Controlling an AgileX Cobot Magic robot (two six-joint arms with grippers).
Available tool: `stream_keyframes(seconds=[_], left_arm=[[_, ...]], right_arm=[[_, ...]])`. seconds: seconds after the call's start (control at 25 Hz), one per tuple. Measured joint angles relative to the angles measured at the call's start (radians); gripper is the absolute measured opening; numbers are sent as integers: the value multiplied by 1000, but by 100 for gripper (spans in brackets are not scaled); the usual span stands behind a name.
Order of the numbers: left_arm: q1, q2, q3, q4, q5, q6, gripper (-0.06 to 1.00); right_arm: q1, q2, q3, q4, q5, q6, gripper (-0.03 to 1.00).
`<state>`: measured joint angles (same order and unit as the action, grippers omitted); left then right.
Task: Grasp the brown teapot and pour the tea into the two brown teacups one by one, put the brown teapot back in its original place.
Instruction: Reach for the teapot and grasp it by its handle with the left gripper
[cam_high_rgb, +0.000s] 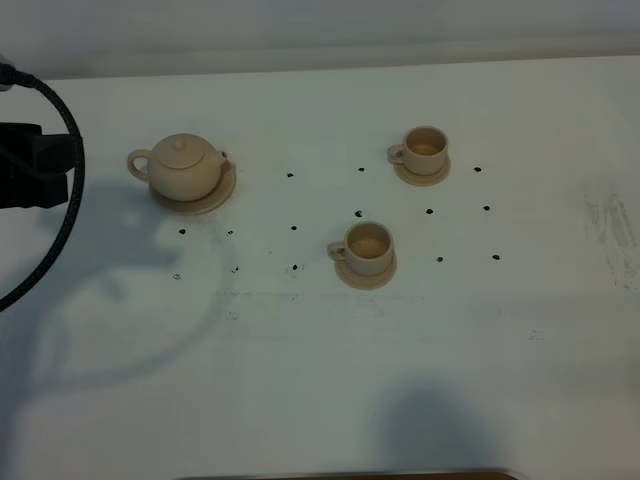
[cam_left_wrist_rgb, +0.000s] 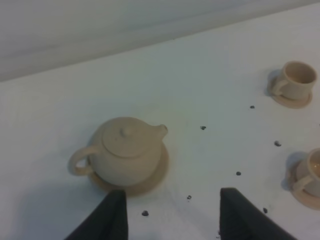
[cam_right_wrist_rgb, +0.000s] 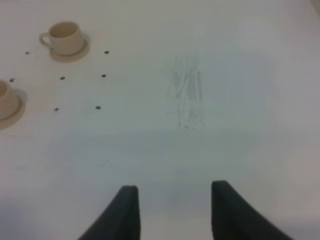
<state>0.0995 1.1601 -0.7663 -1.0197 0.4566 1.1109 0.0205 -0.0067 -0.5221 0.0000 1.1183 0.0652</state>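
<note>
Teapot (cam_high_rgb: 183, 166) is seen upright on the wide saucer (cam_high_rgb: 222, 195) at the left of the table (cam_high_rgb: 320, 380), lid on, with its handle turned toward the table's left edge and its spout toward the cups; the far cup (cam_high_rgb: 425, 150) is set on its own small saucer toward the right rear; the near cup (cam_high_rgb: 368, 245) is set on its saucer closer to the front and a little left of the far one; both cups are upright, handles pointing left, well apart from the teapot. Small black dots (cam_high_rgb: 294, 227) are scattered over the table between and around the three pieces; a faint scuff (cam_high_rgb: 610, 225) is marked near the right edge. The left gripper (cam_left_wrist_rgb: 172, 220) is held near the teapot without touching it, its fingers partly open with nothing between them; the right gripper (cam_right_wrist_rgb: 172, 215) is likewise parted and empty, over bare table near the scuff, well away from the cups.
</note>
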Motion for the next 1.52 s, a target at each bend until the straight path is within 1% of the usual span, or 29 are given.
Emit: stream_keyframes(seconds=[0.24, 0.4, 0.68, 0.8, 0.92, 1.04, 1.08, 1.16, 1.2, 1.24, 1.28, 1.32, 1.36, 1.4, 1.44, 1.52], left_arm=[[-1, 34, -2, 0, -1, 40, 40], [-1, 103, -6, 0, -2, 89, 40], [-1, 215, -66, 2, 12, 168, 40], [-1, 256, -106, 6, -5, 180, 40], [-1, 310, -155, 29, -10, 182, 40], [-1, 354, -200, 45, -24, 158, 40], [-1, 367, -216, 63, -28, 135, 40], [-1, 395, -246, 146, -31, 40, 40], [-1, 413, -265, 219, -31, -25, 40], [-1, 429, -285, 309, -31, -130, 40], [-1, 452, -304, 404, -31, -209, 40], [-1, 476, -329, 481, -30, -287, 40], [-1, 501, -359, 568, -22, -384, 40], [-1, 523, -386, 640, -12, -439, 40], [-1, 550, -420, 688, 11, -486, 40], [-1, 599, -489, 758, 66, -522, 40]], right_arm=[[0, 0, 0, 0, 0, 0, 35], [0, 0, 0, 0, 0, 0, 35], [0, 0, 0, 0, 0, 0, 35], [0, 0, 0, 0, 0, 0, 35], [0, 0, 0, 0, 0, 0, 35], [0, 0, 0, 0, 0, 0, 35], [0, 0, 0, 0, 0, 0, 35], [0, 0, 0, 0, 0, 0, 35], [0, 0, 0, 0, 0, 0, 35], [0, 0, 0, 0, 0, 0, 35], [0, 0, 0, 0, 0, 1, 35], [0, 0, 0, 0, 0, 1, 35], [0, 0, 0, 0, 0, 1, 35], [0, 0, 0, 0, 0, 1, 35], [0, 0, 0, 0, 0, 1, 35], [0, 0, 0, 0, 0, 1, 35]])
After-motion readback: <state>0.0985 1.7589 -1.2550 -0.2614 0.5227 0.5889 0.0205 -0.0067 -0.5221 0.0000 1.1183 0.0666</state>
